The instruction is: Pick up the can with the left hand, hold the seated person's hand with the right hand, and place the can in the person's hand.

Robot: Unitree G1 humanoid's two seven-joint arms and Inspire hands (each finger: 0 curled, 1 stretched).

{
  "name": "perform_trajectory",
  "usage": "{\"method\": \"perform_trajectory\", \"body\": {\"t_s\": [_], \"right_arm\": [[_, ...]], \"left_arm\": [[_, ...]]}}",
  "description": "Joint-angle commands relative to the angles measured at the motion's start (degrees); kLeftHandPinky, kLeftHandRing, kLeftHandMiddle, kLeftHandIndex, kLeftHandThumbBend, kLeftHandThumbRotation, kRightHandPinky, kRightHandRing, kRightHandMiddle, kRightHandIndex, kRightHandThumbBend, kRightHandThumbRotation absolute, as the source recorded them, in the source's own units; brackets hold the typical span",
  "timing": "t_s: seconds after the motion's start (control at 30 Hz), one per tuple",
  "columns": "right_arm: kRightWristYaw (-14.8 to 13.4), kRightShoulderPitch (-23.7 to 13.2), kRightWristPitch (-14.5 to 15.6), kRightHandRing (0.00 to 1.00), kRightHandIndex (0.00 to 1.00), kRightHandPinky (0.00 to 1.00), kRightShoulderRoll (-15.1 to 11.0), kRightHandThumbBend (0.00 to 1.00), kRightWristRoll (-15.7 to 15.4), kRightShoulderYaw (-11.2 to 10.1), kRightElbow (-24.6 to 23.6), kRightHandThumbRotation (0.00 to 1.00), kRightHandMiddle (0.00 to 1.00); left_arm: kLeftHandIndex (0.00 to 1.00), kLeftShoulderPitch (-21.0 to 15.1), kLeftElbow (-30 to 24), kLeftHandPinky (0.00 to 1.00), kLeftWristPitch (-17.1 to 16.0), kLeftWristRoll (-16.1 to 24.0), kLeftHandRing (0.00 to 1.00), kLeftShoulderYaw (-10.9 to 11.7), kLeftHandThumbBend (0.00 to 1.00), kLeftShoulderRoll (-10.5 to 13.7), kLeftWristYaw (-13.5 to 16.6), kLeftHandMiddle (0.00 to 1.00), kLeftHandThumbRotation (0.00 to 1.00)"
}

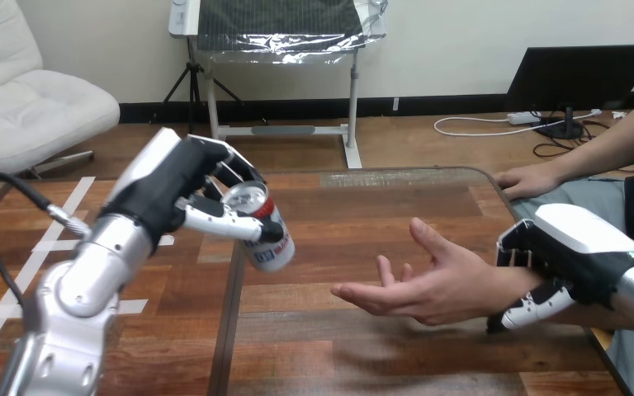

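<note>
Two grips: the left hand [173, 194] curls round the tilted can [262, 229], the right hand [565, 252] clasps the person's wrist [505, 285].

L hand [173, 194] gripping can [266, 235], R hand [570, 252] clasping person's wrist [502, 285]

blue print on can [268, 241], apparently not legible

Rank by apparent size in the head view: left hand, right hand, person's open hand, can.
1. Left hand and right hand: they look about alike, and the left sits nearer the camera, so I'm not ranking them.
2. Person's open hand: close behind, slimmer.
3. Can: clearly smallest.
</note>
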Motion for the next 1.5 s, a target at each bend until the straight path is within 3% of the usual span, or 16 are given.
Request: {"method": "perform_trajectory", "body": {"t_s": [0.0, 0.47, 1.47], "right_arm": [[0.71, -4.17, 0.21, 0.31, 0.40, 0.25, 4.38, 0.85, 1.60, -0.19, -3.40, 0.27, 0.37], [3.57, -4.12, 4.14, 0.31, 0.39, 0.24, 6.71, 0.86, 2.87, -0.46, -7.95, 0.26, 0.38], [6.51, -4.57, 10.42, 0.32, 0.40, 0.26, 11.79, 0.88, 2.34, -0.26, -15.20, 0.29, 0.38]], "left_arm": [[0.47, -6.56, 2.23, 0.32, -3.66, -0.43, 0.40, -0.29, 0.65, -0.84, 1.09, 0.44, 0.00], [0.47, -9.64, 7.81, 0.38, -5.67, -0.56, 0.44, -1.74, 0.65, -2.94, 1.47, 0.46, 0.00], [0.48, -17.95, 20.57, 0.31, -10.72, 1.09, 0.38, -5.15, 0.69, -8.61, 4.61, 0.44, 0.00]]}}
